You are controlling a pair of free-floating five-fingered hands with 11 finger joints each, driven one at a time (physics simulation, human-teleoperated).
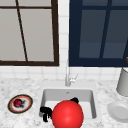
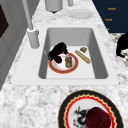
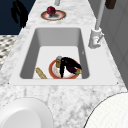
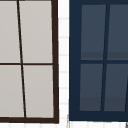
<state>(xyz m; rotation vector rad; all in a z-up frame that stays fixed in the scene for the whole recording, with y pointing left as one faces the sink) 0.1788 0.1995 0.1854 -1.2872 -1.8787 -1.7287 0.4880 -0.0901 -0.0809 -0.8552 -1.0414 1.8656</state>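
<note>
In the sink (image 2: 100, 62) lies a red-rimmed plate (image 2: 56, 68) with a small jar (image 2: 68, 61) and a purple eggplant (image 2: 58, 59) on it. My right hand (image 2: 58, 50) is down on that plate, fingers curled over the eggplant (image 3: 74, 70); in the right side view this hand (image 3: 67, 63) sits beside the jar (image 3: 58, 61). From the front, its tip (image 1: 74, 100) peeks out behind a big red ball (image 1: 67, 114). My left hand (image 1: 46, 113) hangs in front of the sink's left corner, fingers relaxed and holding nothing, out past the counter edge (image 2: 122, 45) (image 3: 18, 11).
A breadstick (image 2: 82, 56) and a small brown piece (image 2: 83, 49) lie in the basin beside the plate. The faucet (image 1: 67, 78) stands behind the sink. A patterned plate (image 1: 28, 105) with a dark red fruit (image 1: 18, 103) is at left; a white plate (image 1: 118, 111) and grey canister (image 1: 123, 82) at right.
</note>
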